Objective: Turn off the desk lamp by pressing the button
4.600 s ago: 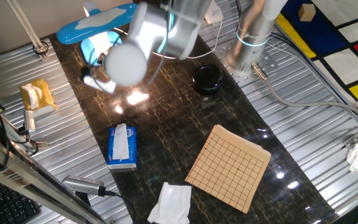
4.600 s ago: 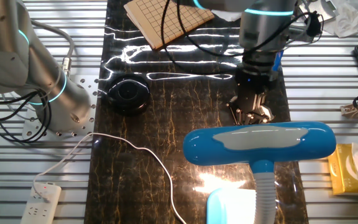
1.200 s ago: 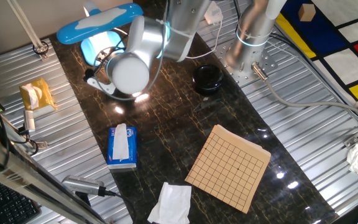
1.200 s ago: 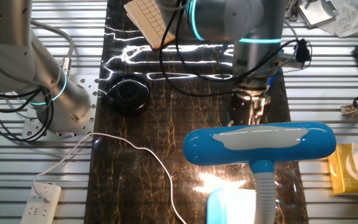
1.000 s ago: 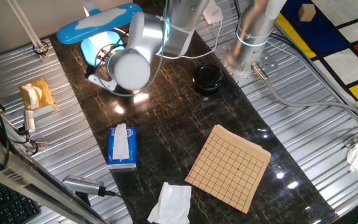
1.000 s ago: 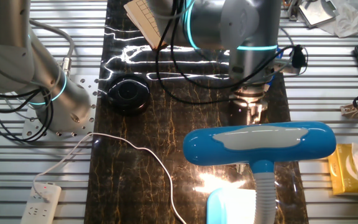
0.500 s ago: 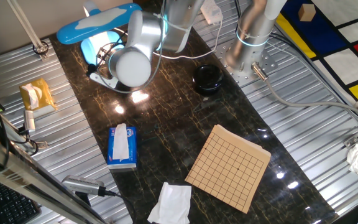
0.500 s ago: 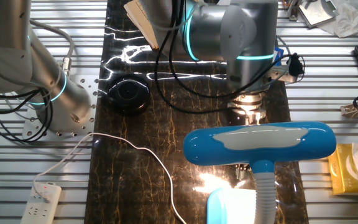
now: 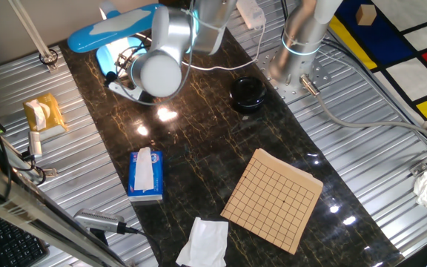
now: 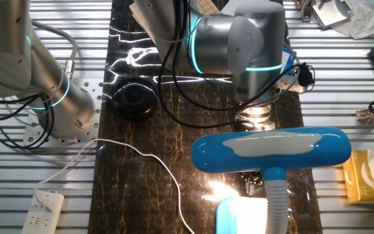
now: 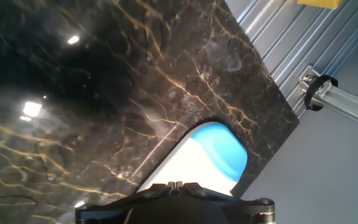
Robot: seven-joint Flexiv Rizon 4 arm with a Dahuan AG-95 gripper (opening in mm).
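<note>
The light blue desk lamp stands at the far left corner of the dark marble table; its long oval head (image 9: 116,27) hangs over its round base (image 9: 117,55). It is lit, and a bright glare lies on the table (image 9: 166,113). In the other fixed view the head (image 10: 271,151) covers most of my gripper (image 10: 252,185), just in front of the base (image 10: 242,218). In the hand view my gripper (image 11: 178,185) has its fingertips touching, empty, right over the blue and brightly lit base (image 11: 224,149). I cannot make out the button.
A black round object (image 9: 248,94) sits near the second arm's mount (image 9: 295,59). A blue-and-white tissue box (image 9: 146,174), a wooden grid board (image 9: 273,199) and a white cloth (image 9: 204,241) lie nearer. The lamp's white cord (image 10: 141,156) runs to a power strip (image 10: 42,207).
My arm has moved toward the lamp, and the gripper has gone in under the lamp head toward the base. The lamp has not moved.
</note>
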